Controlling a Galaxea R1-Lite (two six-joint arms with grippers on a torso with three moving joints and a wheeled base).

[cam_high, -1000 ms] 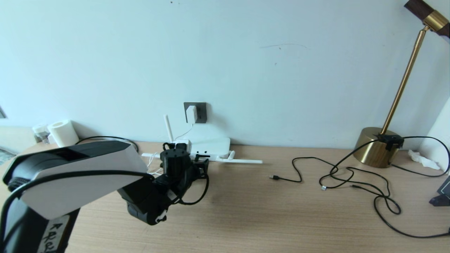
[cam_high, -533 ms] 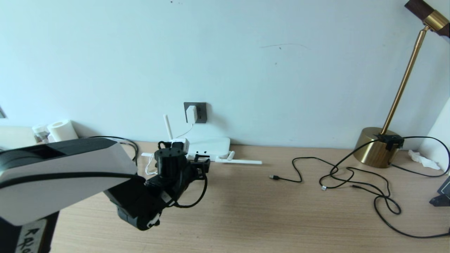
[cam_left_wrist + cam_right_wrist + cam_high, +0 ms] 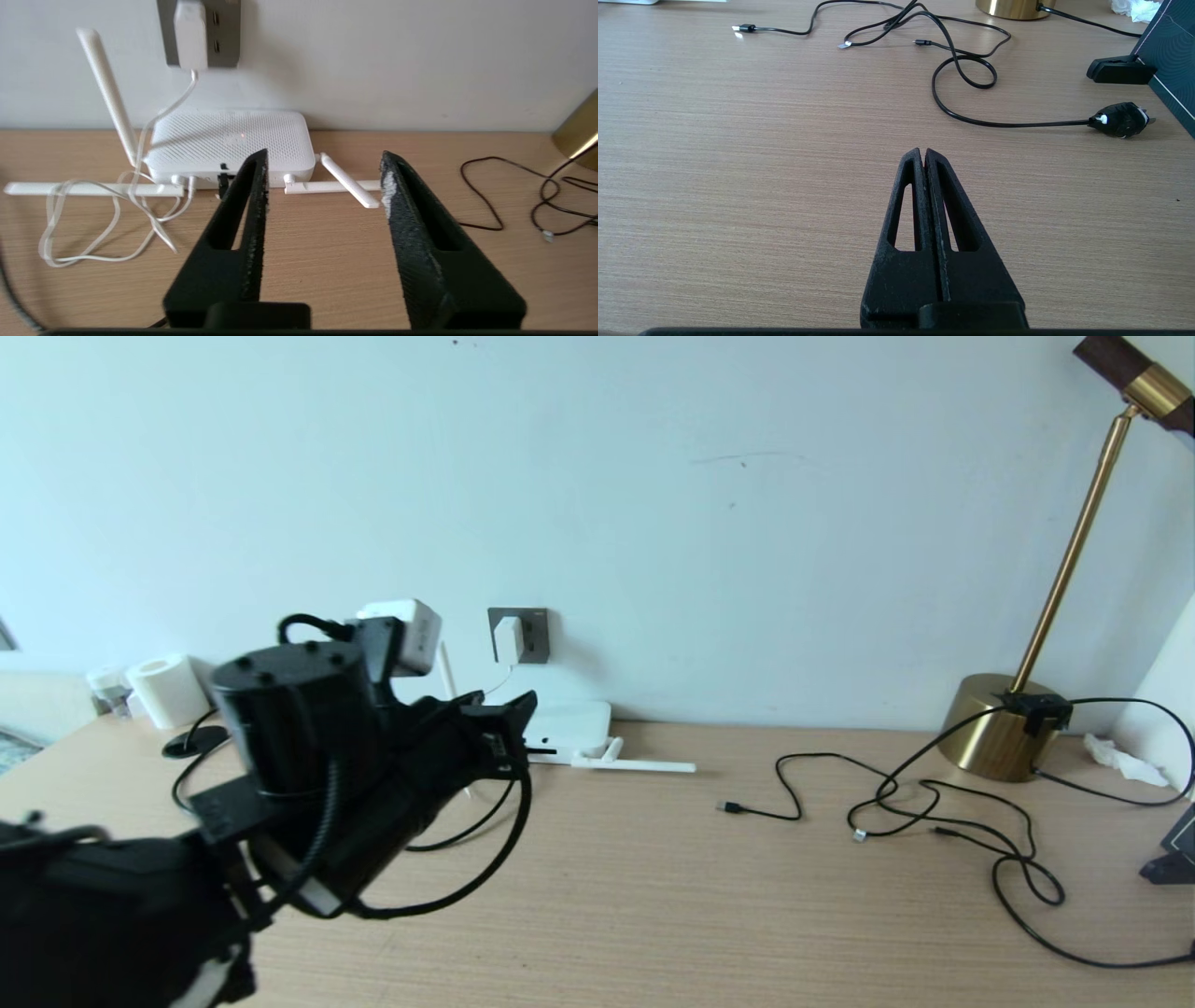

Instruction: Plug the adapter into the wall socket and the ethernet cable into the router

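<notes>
Already the adapter sits plugged into the wall socket, its thin white cord looping down onto the counter. Left gripper hovers above the counter with its fingers apart and nothing between them; from it the router lies at about eleven o'clock, just beyond the fingertips, and the socket farther off at eleven. A dark plug shows in the router's near edge, though I cannot tell whether it is the ethernet cable. Right gripper rests low over bare counter, fingers pressed together, with loose black cords lying at twelve to one o'clock.
</notes>
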